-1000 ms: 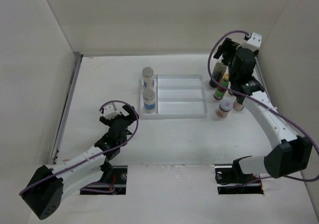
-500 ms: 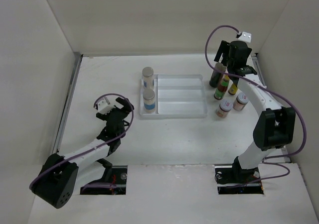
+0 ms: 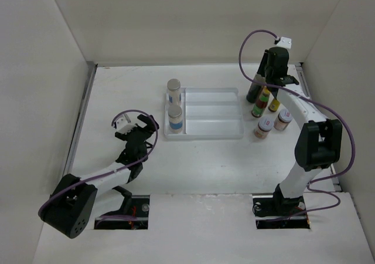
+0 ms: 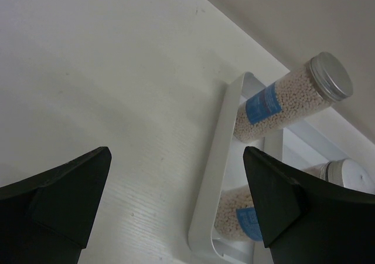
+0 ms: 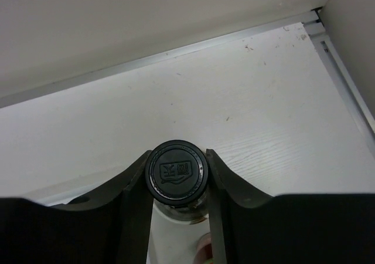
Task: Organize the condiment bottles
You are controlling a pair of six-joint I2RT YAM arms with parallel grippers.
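The tall dark bottle (image 5: 176, 171) stands on the tabletop (image 3: 205, 164) near the far right corner, just past the right end of the white tray (image 3: 214, 136). It is at the back of a tight cluster with the yellow-capped red-green bottle (image 3: 259, 105), the small yellow-labelled bottle (image 3: 273, 104), the nearer pinkish jar (image 3: 264, 127) and the farther pinkish jar (image 3: 283, 119).

The right claw (image 5: 177, 156) has closed on its round black cap, with one finger against each side. The left claw (image 4: 176, 158) gapes wide and holds nothing; it hovers low over the tabletop left of the tray.

Being tall and narrow, the bottle probably tips easily. If it is glass with liquid inside, it will be fairly heavy and breakable. The cap looks like hard, smooth plastic with an embossed mark, so a grip there may slip or let the body swing. A hold lower on the neck would seem steadier, with a straight lift to clear the close neighbours.

The far grey-lidded jar (image 3: 174, 88) and the near grey-lidded jar (image 3: 174, 114) stand in the tray's left end. They are clear cylinders of pale granules with blue labels and brushed metal lids. The tray is glossy, divided and round-cornered, and the tabletop is white with a faint grain.
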